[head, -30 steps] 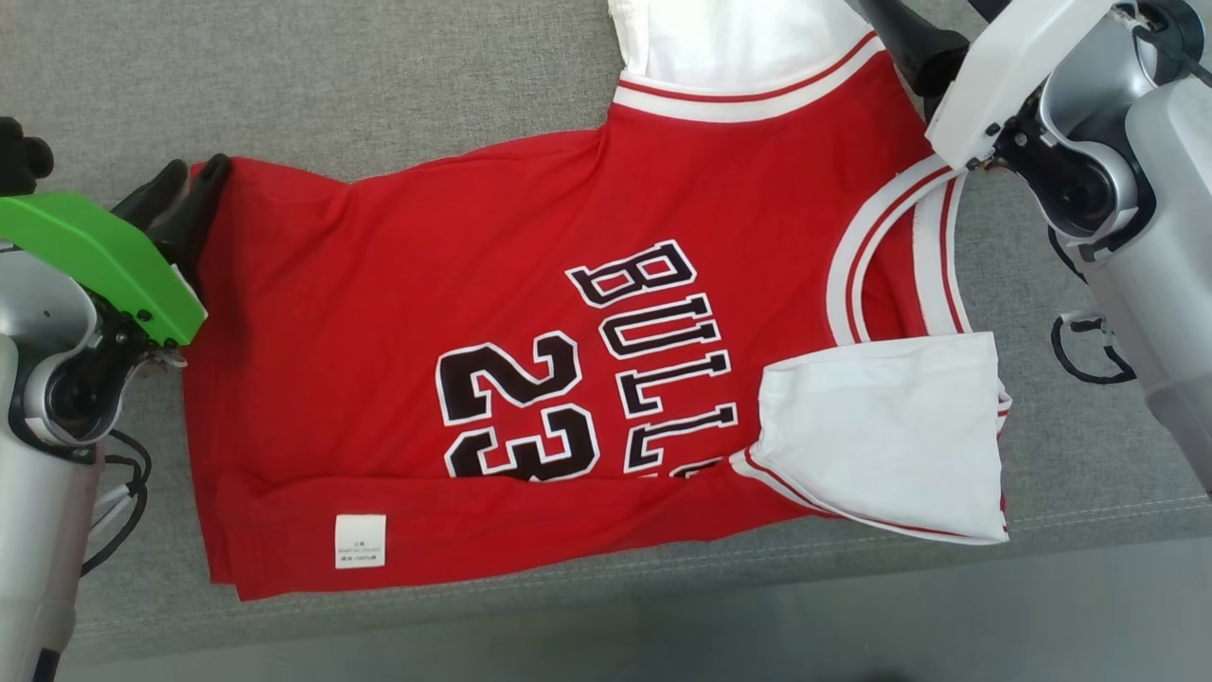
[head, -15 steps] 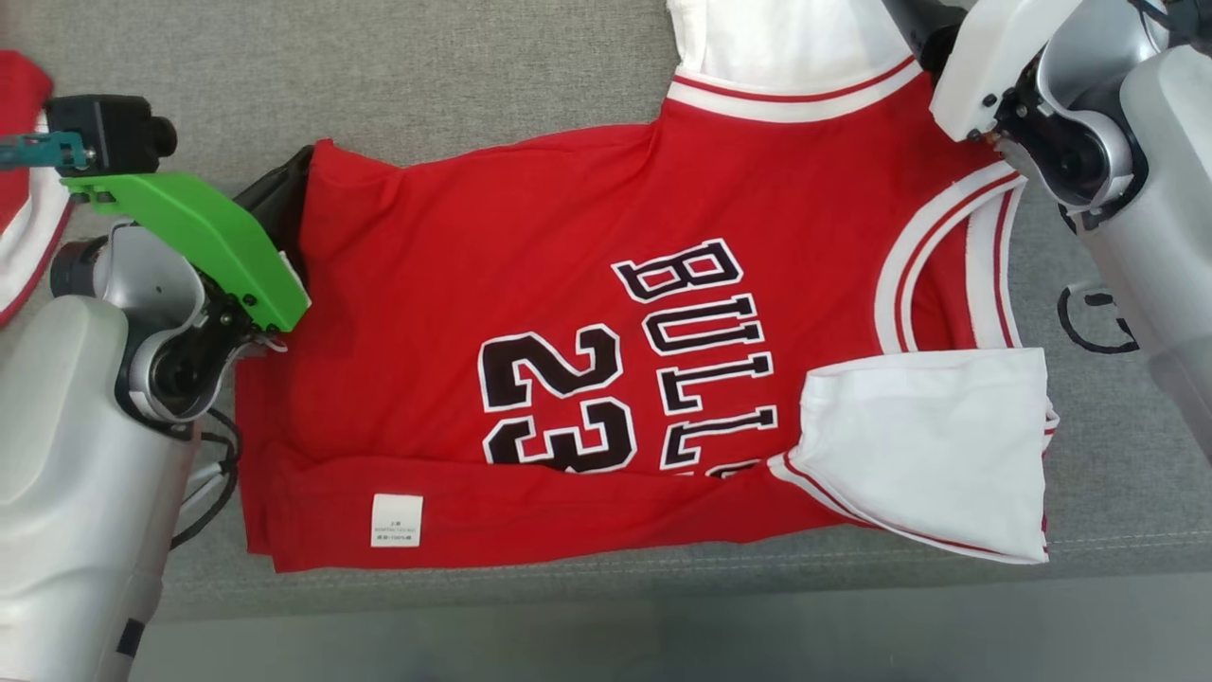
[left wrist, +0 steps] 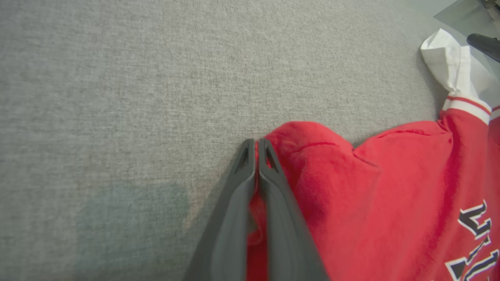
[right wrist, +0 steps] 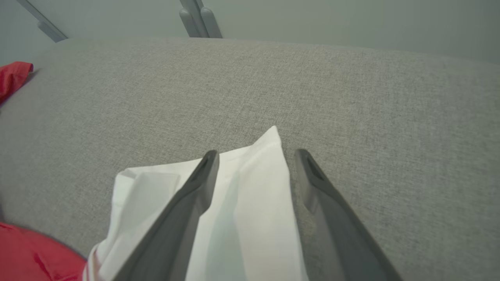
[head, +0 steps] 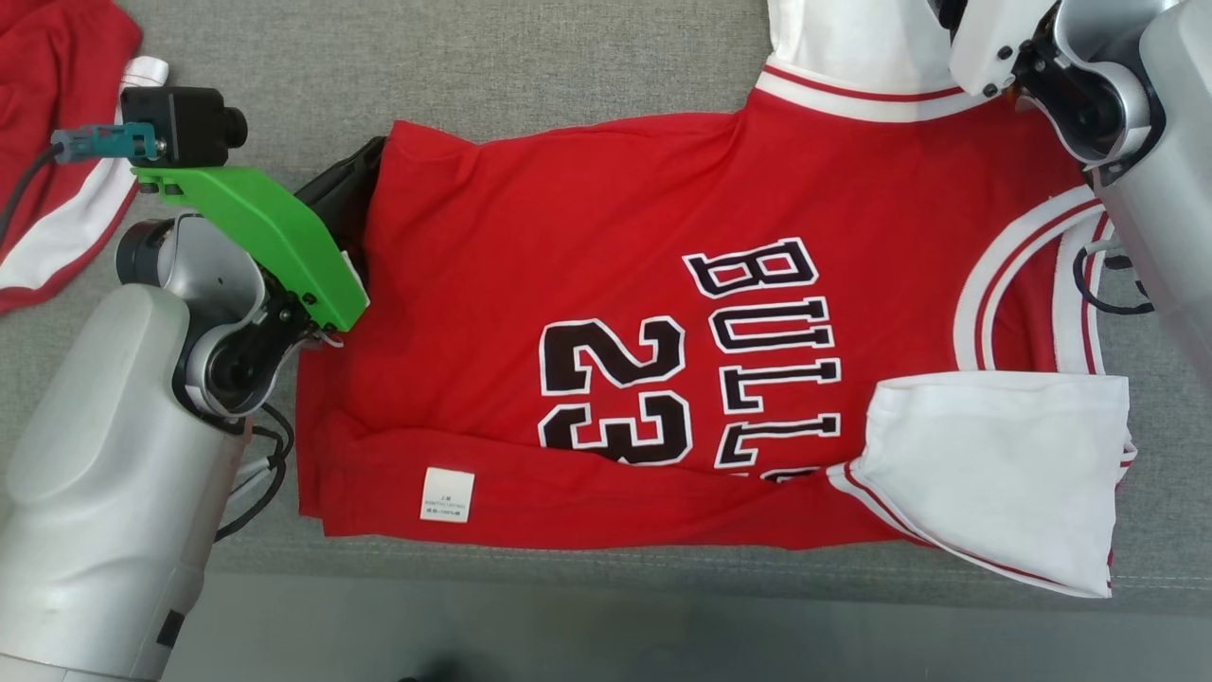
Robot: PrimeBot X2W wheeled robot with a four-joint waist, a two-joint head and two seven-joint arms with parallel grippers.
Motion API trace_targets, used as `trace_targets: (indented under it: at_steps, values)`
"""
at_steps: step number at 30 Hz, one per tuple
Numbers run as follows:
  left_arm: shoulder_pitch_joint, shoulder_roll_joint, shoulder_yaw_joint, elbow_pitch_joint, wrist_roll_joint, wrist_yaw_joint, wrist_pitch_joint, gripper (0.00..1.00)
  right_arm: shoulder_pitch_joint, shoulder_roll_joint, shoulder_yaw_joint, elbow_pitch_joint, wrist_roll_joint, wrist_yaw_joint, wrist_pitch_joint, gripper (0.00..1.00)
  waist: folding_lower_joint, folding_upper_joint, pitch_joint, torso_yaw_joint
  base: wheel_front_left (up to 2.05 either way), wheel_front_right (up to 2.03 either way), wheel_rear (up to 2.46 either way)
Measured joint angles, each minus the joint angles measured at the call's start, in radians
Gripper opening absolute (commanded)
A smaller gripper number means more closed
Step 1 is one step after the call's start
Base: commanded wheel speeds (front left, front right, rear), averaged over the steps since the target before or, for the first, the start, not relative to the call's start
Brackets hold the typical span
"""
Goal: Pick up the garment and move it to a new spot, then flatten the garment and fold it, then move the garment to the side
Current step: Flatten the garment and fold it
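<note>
One red basketball jersey [head: 568, 246] is laid across the middle of the head view on the grey fabric-covered table [head: 530, 66]. Its hem is turned to 9 o'clock and its neck opening to 3 o'clock. One "BULLS" wordmark [head: 769, 360] and one number "23" [head: 615, 390] are printed on its chest. A strip along its 6 o'clock edge is folded over, and one white label [head: 447, 494] is exposed there. Two white sleeves are counted: the near sleeve [head: 1004, 474] is folded in over the jersey at 4 o'clock, and the far sleeve [head: 852, 38] is spread out at 1 o'clock.

The hem corner at 10 o'clock is pinched by the left pincer [head: 346, 185]. In the left wrist view [left wrist: 256, 145] both fingers are pressed together with red cloth [left wrist: 351, 195] caught between them. One green bracket [head: 265, 237] carrying one black camera [head: 185, 123] is mounted on that wrist.

In the right wrist view the right pincer [right wrist: 258, 154] is held wide apart, one finger on either side of the far sleeve [right wrist: 258, 187]; nothing is clamped.

A second red garment with white trim [head: 47, 142] is seen at 10 o'clock on the table, well apart from the jersey.
</note>
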Motion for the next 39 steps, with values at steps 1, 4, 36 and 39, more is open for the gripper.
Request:
trace_targets:
  at_steps: [1,4,36,39]
  values:
    - [-0.001,0.0,-0.002,-0.002,0.0,0.0,-0.001,0.0,-0.006,0.001,0.0,0.006,0.0,0.0,0.0,1.0,-0.0001,0.0,0.002,0.004,0.0,0.0,0.0]
    - [-0.005,0.002,-0.008,-0.009,-0.008,0.0,-0.006,0.0,-0.027,0.002,0.0,0.019,0.0,0.001,0.002,1.0,0.0,0.0,0.01,0.012,0.0,0.0,0.0]
    - [-0.036,0.036,-0.085,-0.012,-0.063,-0.004,-0.074,0.0,-0.097,0.039,0.015,0.153,-0.008,0.029,-0.018,0.0,0.0,0.0,0.035,0.029,0.0,0.0,0.0]
    - [-0.037,0.041,-0.089,-0.009,-0.065,-0.007,-0.083,0.0,-0.1,0.042,0.016,0.158,-0.008,0.029,-0.027,0.0,0.0,0.0,0.036,0.028,0.0,0.0,0.0]
